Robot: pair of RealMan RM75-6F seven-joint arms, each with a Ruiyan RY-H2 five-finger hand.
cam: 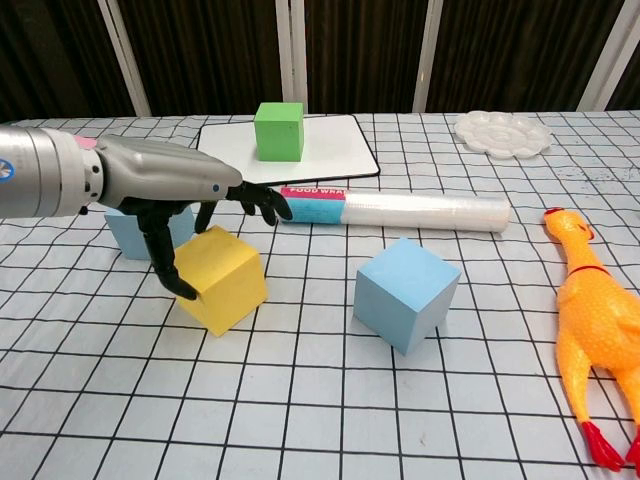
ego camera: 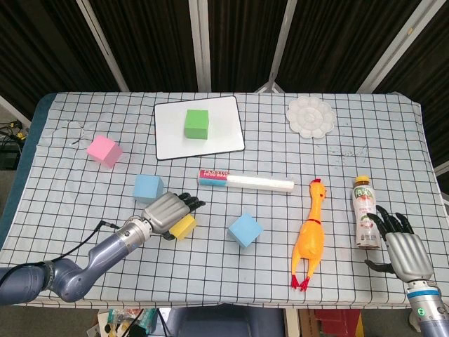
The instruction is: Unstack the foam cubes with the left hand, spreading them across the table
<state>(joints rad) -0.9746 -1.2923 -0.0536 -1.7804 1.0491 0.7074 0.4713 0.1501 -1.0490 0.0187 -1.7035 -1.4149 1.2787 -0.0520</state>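
The yellow foam cube [ego camera: 184, 227] [cam: 226, 291] rests on the table, left of a blue cube [ego camera: 245, 230] [cam: 405, 293] that stands alone. My left hand [ego camera: 165, 213] [cam: 170, 185] hovers over the yellow cube with its fingers stretched out flat above it. The thumb hangs down by the cube's left face. Another blue cube [ego camera: 148, 187] [cam: 122, 231] sits just behind the hand. A pink cube [ego camera: 104, 150] lies far left, and a green cube [ego camera: 197, 123] [cam: 279, 131] stands on the whiteboard [ego camera: 168, 137] [cam: 330, 150]. My right hand [ego camera: 403, 249] rests open at the near right edge.
A long wrapped roll [ego camera: 245, 181] [cam: 400, 211] lies across the middle behind the cubes. A rubber chicken [ego camera: 311, 235] [cam: 600, 310] and a drink bottle [ego camera: 365, 212] are at the right. A white paint palette [ego camera: 311, 117] [cam: 502, 133] sits at the back right.
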